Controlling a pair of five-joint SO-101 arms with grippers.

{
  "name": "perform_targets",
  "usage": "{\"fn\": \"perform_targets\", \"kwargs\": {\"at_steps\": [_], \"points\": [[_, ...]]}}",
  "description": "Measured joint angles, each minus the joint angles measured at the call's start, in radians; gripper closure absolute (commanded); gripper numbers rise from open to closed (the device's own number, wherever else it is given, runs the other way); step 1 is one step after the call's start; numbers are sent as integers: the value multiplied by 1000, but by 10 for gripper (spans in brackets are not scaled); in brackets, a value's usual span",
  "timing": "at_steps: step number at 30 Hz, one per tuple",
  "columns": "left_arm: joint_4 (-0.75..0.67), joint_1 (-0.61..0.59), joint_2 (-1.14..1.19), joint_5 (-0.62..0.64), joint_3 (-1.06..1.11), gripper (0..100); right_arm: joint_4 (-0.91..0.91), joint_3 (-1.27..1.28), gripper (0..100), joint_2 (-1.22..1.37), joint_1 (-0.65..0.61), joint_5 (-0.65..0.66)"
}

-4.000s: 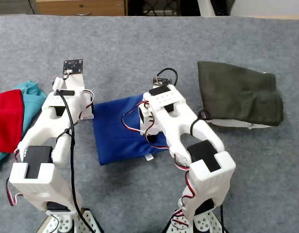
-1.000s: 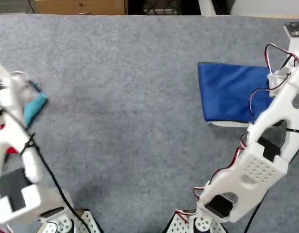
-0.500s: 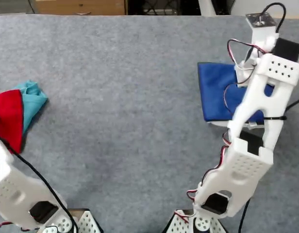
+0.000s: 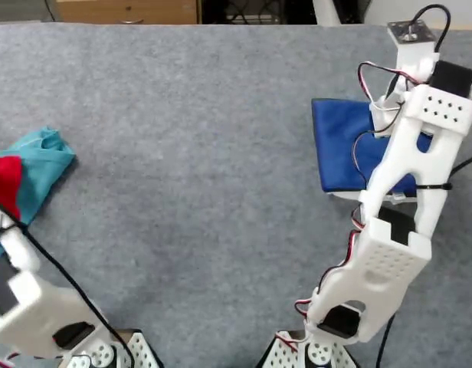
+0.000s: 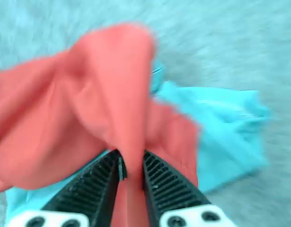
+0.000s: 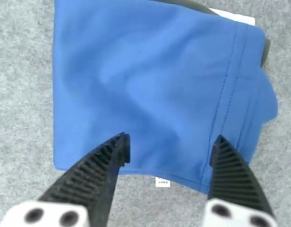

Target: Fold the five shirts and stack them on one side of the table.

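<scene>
A folded blue shirt (image 4: 343, 149) lies at the table's right side on top of a stack; in the right wrist view the blue shirt (image 6: 155, 90) covers a dark shirt (image 6: 183, 4) whose edge peeks out. My right gripper (image 6: 170, 142) hangs open above it, holding nothing. At the far left edge a red shirt (image 4: 4, 182) rests on a teal shirt (image 4: 44, 157). In the left wrist view my left gripper (image 5: 132, 166) is shut on a pinched fold of the red shirt (image 5: 89, 104), with the teal shirt (image 5: 221, 132) beneath.
Grey felt covers the table (image 4: 190, 153). A wooden drawer unit (image 4: 129, 11) stands beyond the far edge. The right arm's white body (image 4: 397, 230) stretches over the right side of the table.
The left arm has drawn back toward the near left corner, pulling the red shirt partly off the teal one. The right arm has risen and shifted over the blue shirt.
</scene>
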Motion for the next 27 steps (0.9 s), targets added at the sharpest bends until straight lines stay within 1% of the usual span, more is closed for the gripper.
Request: {"fn": "perform_targets", "kwargs": {"at_steps": [2, 5, 9, 12, 15, 18, 21, 22, 23, 24, 25, 26, 27], "points": [[37, 58, -92, 2, -8, 971, 0, 0, 723, 0, 0, 0], [77, 176, -235, 2, -9, 971, 0, 0, 723, 0, 0, 0], [121, 390, -411, 2, -9, 968, 0, 0, 723, 0, 0, 0], [186, 600, -506, 2, -9, 967, 3, 9, 723, -28, 0, 0], [253, 845, -542, 2, 0, 967, 3, 9, 723, -61, 0, 0], [296, 1069, -548, 2, 84, 967, 3, 9, 719, -74, 0, 0], [305, 1246, -548, 0, 226, 964, 3, 9, 719, -75, -9, 0], [305, 1284, -551, 0, 272, 949, 3, 9, 719, -77, -15, 0], [308, 1310, -552, 0, 310, 909, 3, 9, 718, -80, -21, 0], [316, 1324, -552, 0, 333, 847, 3, 11, 718, -83, -28, 0], [333, 1326, -552, -3, 339, 790, 3, 11, 718, -84, -38, 0], [368, 1323, -554, -14, 339, 754, 3, 11, 718, -87, -48, 0], [410, 1309, -559, -25, 338, 751, 3, 12, 718, -89, -63, 0]]}}
